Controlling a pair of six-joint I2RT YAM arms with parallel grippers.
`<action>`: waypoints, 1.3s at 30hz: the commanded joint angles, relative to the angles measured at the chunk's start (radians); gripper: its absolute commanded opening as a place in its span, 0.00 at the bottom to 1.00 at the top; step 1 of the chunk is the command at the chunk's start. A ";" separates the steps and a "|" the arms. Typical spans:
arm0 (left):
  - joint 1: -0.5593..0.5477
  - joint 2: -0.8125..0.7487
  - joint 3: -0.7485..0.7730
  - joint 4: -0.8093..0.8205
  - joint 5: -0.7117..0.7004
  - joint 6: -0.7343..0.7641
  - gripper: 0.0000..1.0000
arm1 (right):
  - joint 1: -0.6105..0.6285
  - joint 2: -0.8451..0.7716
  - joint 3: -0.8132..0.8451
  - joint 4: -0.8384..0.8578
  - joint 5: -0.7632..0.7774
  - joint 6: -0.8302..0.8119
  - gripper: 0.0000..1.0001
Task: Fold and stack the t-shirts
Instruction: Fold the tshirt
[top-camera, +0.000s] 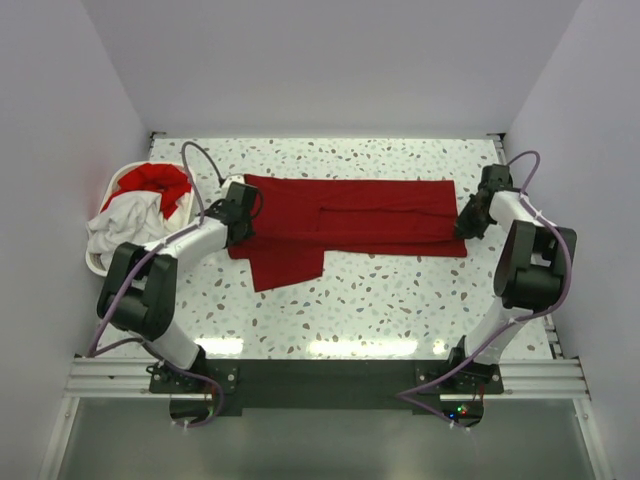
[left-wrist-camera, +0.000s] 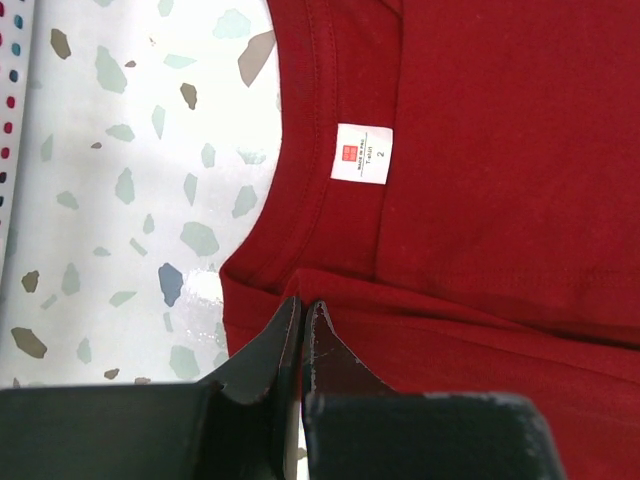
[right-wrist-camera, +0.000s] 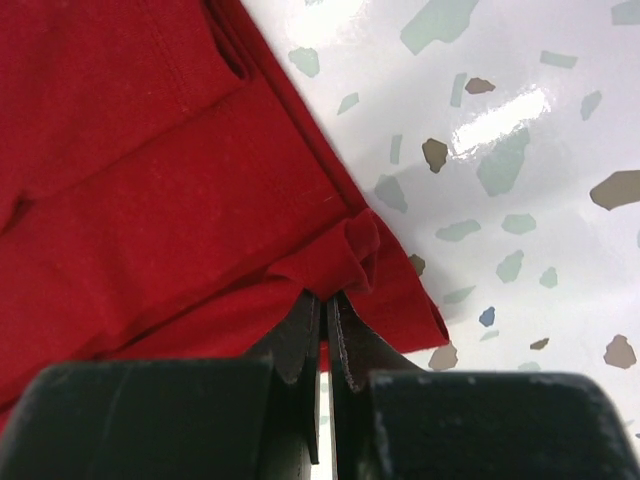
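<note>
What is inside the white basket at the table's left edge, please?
The basket holds a red shirt at the back and a white shirt spilling over its front rim. Anything beneath them is covered.

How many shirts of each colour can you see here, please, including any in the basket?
Red shirts: 2 (flat shirt on the table, bunched shirt in the basket)
White shirts: 1 (white shirt, hanging over the basket's side)
Total: 3
</note>
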 joint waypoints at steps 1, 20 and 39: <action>0.017 0.024 0.042 0.051 -0.033 0.031 0.00 | 0.001 0.021 0.046 0.051 0.056 -0.016 0.01; 0.017 0.069 0.097 0.080 -0.060 0.092 0.14 | 0.012 0.073 0.076 0.068 0.076 -0.025 0.14; -0.342 -0.318 -0.147 -0.140 -0.139 -0.052 0.83 | 0.256 -0.309 -0.126 -0.007 0.060 -0.117 0.82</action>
